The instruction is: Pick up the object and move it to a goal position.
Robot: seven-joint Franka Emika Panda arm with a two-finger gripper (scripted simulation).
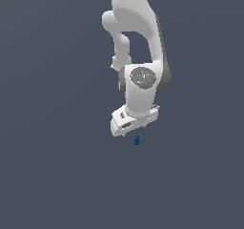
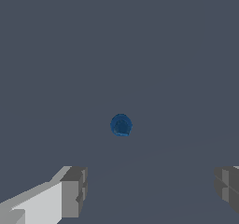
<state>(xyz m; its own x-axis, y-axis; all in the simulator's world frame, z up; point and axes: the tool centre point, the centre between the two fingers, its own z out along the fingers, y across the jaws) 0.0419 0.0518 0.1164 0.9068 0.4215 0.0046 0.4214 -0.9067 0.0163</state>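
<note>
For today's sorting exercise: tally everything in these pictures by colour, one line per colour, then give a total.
Dark blue: 1, the object
White and grey: 1, the robot arm with its gripper, fingers wide apart
Total: 2

The object (image 2: 121,125) is a tiny, rounded, dark blue lump on the plain grey ground.

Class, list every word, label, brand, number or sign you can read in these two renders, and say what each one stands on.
None: no readable text in either view.
The grey disc on the white arm carries small red and blue specks, too tiny to read as any sign.
The dark blue lump, the open tool and the plain grey ground bear no markings.
</note>
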